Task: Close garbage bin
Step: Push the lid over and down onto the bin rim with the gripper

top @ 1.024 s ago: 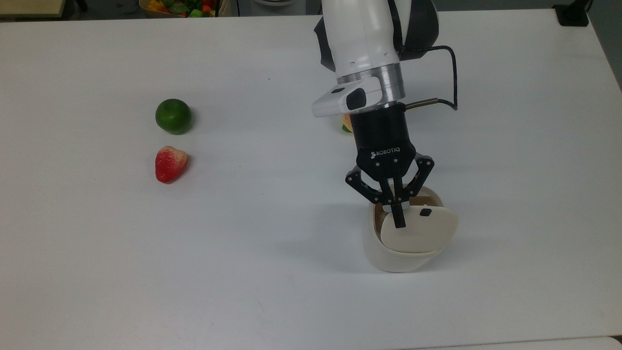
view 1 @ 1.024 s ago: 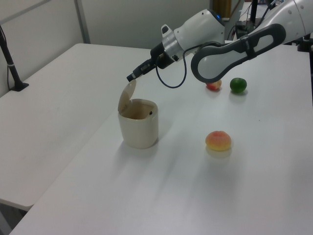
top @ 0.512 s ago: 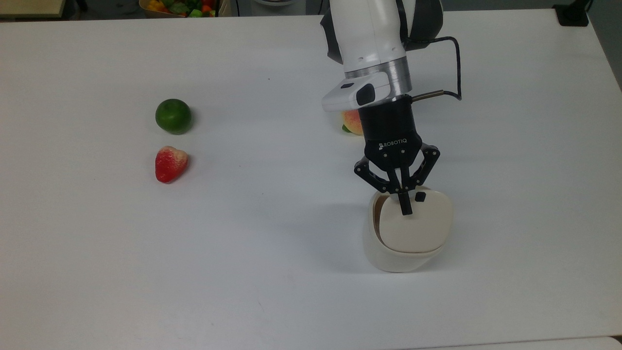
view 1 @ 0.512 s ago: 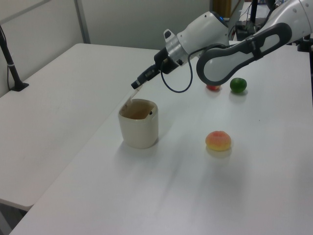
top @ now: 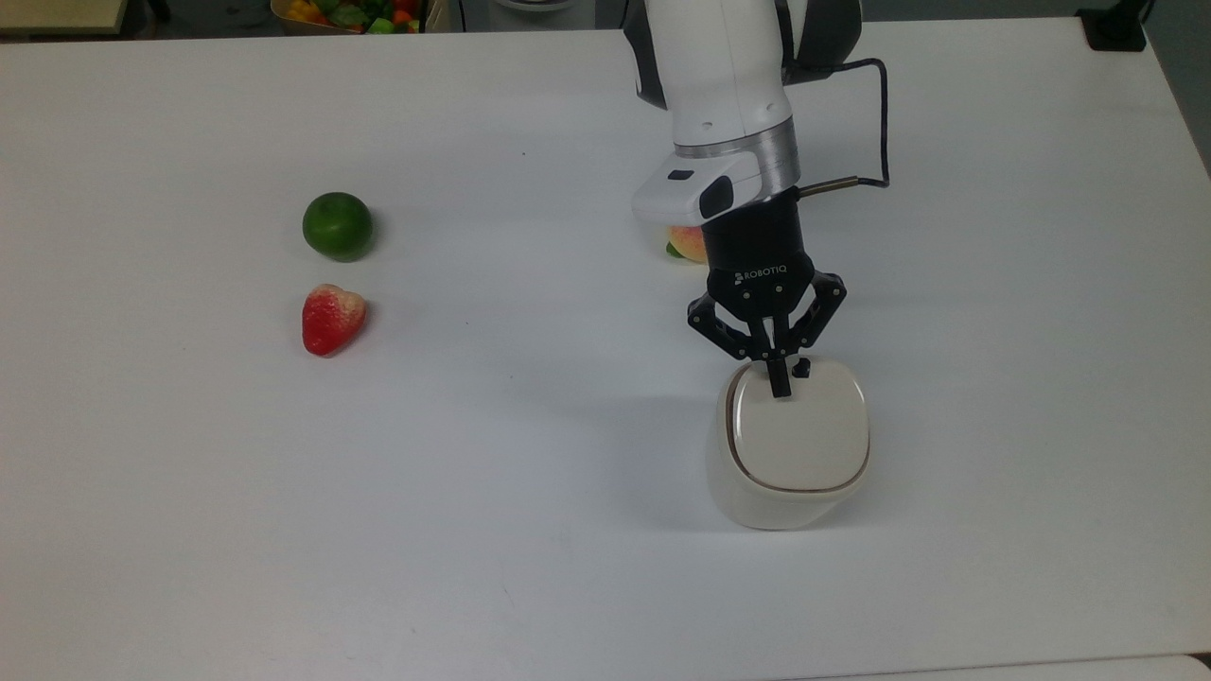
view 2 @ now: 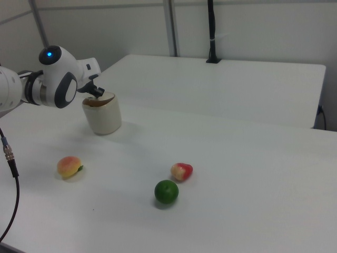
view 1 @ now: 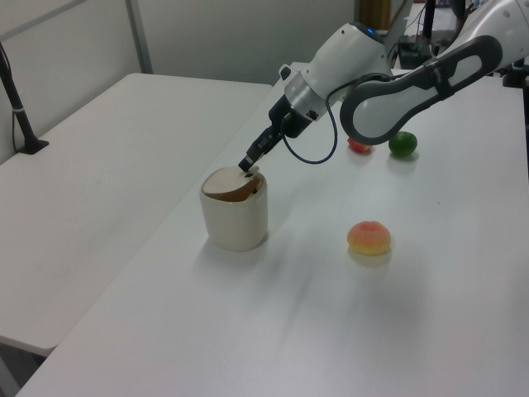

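On the table, top view: bin seen at lower right, lid nearly flat; gripper pinched together, nothing held, tip on lid beside black tab | left view: lid slightly raised at gripper side, peach set apart | right view: lime, strawberry seen well apart from bin
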Motion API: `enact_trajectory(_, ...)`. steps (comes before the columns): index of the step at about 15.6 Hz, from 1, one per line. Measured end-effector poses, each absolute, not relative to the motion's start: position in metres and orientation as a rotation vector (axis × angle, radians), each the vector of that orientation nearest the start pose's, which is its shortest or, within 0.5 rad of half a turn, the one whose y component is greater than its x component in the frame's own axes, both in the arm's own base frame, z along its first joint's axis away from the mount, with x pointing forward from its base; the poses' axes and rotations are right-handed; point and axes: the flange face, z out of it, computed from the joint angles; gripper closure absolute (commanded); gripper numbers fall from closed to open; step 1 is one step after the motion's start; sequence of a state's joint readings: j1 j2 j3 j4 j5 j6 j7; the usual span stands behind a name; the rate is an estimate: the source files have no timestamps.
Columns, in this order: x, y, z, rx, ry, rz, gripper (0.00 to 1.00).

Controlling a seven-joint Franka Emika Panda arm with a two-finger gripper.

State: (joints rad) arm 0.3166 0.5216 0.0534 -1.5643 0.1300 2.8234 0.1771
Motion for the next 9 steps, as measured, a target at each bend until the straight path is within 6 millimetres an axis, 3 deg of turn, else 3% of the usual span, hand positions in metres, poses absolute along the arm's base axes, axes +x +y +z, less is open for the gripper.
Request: enact_trajectory(9, 0.691, 0.255, 0.416, -2.728, -0.112, -0.864, 1.00)
